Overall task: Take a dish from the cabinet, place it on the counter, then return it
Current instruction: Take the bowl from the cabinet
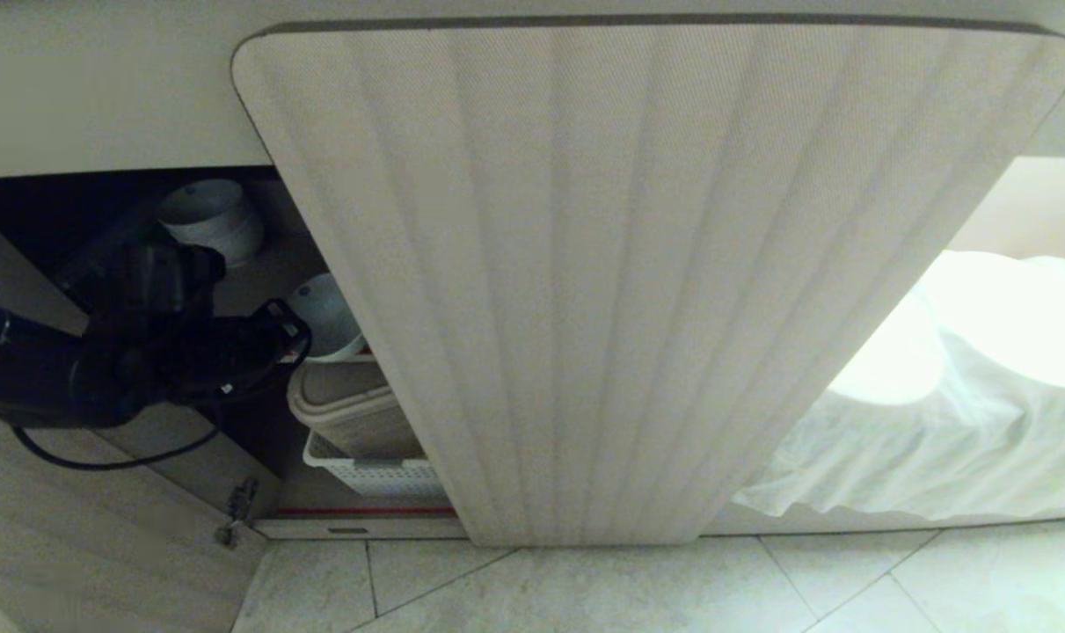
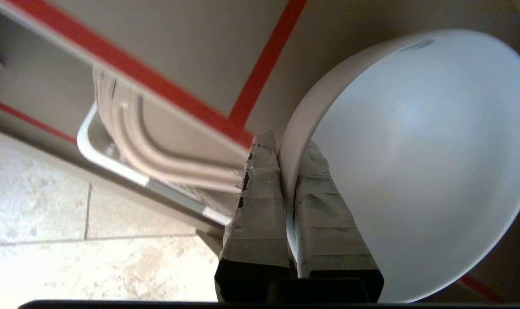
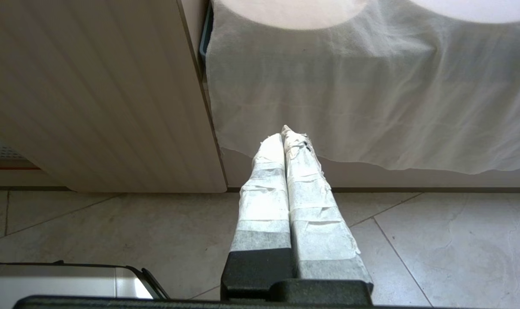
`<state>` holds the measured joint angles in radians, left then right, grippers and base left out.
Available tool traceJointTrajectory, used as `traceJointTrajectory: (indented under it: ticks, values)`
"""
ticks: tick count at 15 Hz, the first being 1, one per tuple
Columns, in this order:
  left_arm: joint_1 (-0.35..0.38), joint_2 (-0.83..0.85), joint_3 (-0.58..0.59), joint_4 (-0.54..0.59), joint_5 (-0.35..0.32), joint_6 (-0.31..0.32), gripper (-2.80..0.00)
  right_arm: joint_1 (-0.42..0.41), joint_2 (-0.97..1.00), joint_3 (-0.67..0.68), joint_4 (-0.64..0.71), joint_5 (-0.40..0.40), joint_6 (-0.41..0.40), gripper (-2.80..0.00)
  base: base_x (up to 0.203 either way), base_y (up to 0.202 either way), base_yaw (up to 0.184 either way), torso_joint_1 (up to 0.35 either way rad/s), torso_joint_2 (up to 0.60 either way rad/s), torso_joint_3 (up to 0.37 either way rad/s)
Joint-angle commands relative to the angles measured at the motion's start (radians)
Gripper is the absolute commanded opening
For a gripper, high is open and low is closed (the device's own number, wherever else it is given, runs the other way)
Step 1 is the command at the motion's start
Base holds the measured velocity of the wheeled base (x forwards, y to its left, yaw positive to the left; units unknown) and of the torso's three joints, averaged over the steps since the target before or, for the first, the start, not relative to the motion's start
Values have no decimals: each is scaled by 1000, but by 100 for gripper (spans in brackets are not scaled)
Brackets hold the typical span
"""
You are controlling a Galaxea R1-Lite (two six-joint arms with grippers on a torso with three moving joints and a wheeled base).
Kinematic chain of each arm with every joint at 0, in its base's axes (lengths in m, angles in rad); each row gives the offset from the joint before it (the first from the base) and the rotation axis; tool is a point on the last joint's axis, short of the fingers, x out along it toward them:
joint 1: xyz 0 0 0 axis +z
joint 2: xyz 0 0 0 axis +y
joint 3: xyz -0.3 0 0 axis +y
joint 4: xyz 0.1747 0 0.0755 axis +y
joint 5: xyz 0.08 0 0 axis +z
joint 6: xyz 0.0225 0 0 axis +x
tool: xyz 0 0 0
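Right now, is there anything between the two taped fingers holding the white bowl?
Yes. In the left wrist view, the bowl's thin white rim sits between the left gripper's fingers, one finger outside the wall and one inside. Nothing else is pinched there.

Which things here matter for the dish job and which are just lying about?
Job:
- dish, its rim pinched in the left gripper
- cabinet, door open

Lying about:
- stack of white bowls
- white basket
- white cloth
- right gripper, parked, jaws shut
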<state>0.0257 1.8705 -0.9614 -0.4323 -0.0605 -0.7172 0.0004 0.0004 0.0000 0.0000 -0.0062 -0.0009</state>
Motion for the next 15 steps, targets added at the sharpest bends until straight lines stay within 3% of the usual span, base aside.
traceJointTrajectory:
  ticks: [1,11,15]
  values:
    - [-3,-25,38,-2,-1,-4,-280,0,0,0,0,0,-1,-280,0,0,0,0,0,0]
    - [-4,-109,212,-12,-3,-5,-280,1,0,0,0,0,-1,-280,0,0,0,0,0,0]
    - [-4,-130,273,-106,-3,-7,-280,1,0,0,0,0,-1,-280,0,0,0,0,0,0]
